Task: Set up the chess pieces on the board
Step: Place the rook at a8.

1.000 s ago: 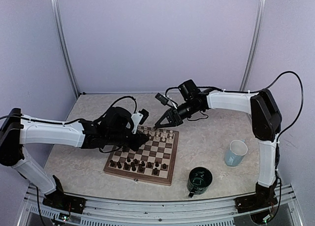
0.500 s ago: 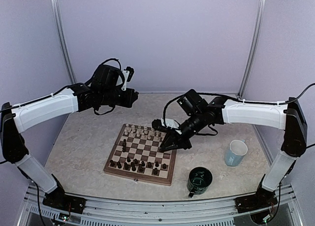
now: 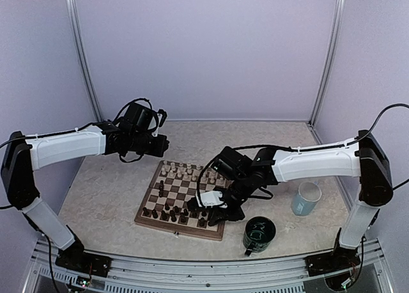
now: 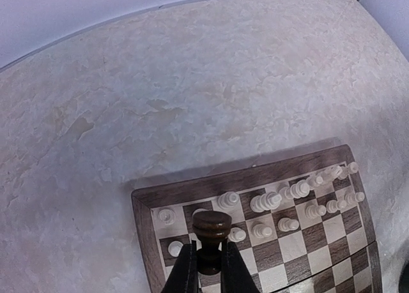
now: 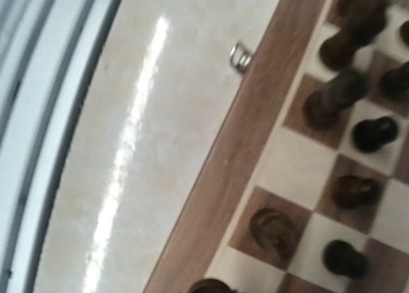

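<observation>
A dark piece [image 4: 211,232], grasped in the left jaws, has been lifted, the board [image 3: 182,226] beneath them; the clenched right jaws were lowered over dark rows. Placement remains unfinished.

the tabletop [image 3: 115,184] is a pale, mottled stone-look surface, cream with faint beige veining, edged by a metal rail [image 3: 192,267] along its near side. a wooden chessboard [image 3: 172,228] lies flat on it a little left of centre, turned slightly askew to that rail, with a small metal clasp [image 5: 240,57] on its brown border. to the board's right stand two upright mugs, apart from each other: a dark green mug [image 3: 259,234] just beside the near right corner, a pale blue mug [image 3: 307,198] further right.
</observation>
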You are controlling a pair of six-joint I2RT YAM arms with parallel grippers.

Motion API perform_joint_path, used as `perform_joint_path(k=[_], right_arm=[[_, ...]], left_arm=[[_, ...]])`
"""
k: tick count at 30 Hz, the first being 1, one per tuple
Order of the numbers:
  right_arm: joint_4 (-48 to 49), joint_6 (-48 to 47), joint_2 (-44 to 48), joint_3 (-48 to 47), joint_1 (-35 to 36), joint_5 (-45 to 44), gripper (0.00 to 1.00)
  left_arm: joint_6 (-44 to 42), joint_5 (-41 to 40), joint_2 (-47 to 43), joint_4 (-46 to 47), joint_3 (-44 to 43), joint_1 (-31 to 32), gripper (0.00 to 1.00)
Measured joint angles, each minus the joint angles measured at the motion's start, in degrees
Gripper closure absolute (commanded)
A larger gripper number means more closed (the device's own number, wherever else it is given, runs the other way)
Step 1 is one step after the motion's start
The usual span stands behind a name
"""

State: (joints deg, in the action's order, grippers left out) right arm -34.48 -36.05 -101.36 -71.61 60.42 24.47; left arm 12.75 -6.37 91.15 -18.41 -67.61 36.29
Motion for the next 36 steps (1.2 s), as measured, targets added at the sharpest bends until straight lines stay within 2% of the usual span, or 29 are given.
perform_joint_path(k=[14, 28, 36], right_arm=[[-1.64, -0.5, -5.38, -1.66, 0.7, -3.78, 0.92], [-1.51, -0.07, -6.64, -1.95, 0.7, -5.05, 0.8], [-1.14, 0.15, -6.67, -1.95, 0.7, -5.27, 0.78]], left_arm=[[-0.44, 0.04, -1.75, 1.01, -0.02, 0.0, 1.0], [-0.44, 0.7, -1.75, 0.96, -0.02, 0.0, 1.0], [-0.46, 1.49, -1.73, 0.96, -0.02, 0.0, 1.0]])
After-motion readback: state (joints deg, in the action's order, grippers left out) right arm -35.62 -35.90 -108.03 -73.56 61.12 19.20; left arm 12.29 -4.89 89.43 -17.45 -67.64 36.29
